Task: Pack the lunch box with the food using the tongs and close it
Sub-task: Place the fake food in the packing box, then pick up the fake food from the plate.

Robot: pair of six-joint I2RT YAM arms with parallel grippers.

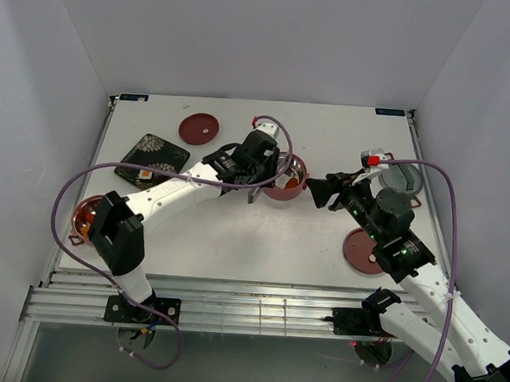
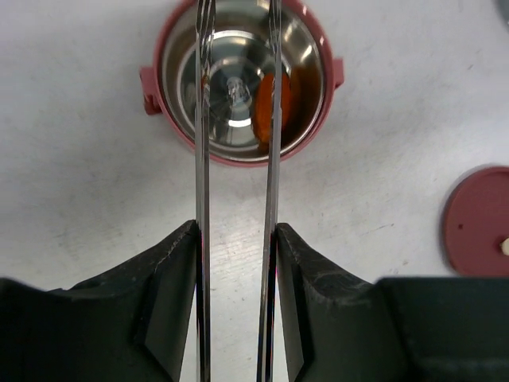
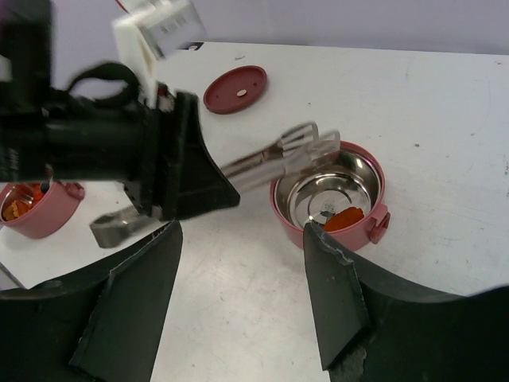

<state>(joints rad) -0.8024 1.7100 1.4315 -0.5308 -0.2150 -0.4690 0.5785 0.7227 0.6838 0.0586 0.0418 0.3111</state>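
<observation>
tongs (image 2: pixel 203 199) across tier (image 2: pixel 238 161) mouth, table (image 2: pixel 95 199) free beside

White counter (image 1: pixel 234 242), matt, lightly scuffed with a few dark specks, boxed in by plain pale walls (image 1: pixel 273 36) on the left, far and right sides. There is a small dark tab (image 1: pixel 132 97) at the far-left corner and a second tab (image 1: pixel 390 112) at the far-right. Dark square plate (image 1: pixel 164 149) with a pale floral pattern lies flat and turned corner-on in the far-left part of the counter, well apart from a grey round dish (image 1: pixel 409 177) near the right edge, which is partly hidden. Slotted aluminium rails (image 1: pixel 256 311) run along the counter's near edge.
</observation>
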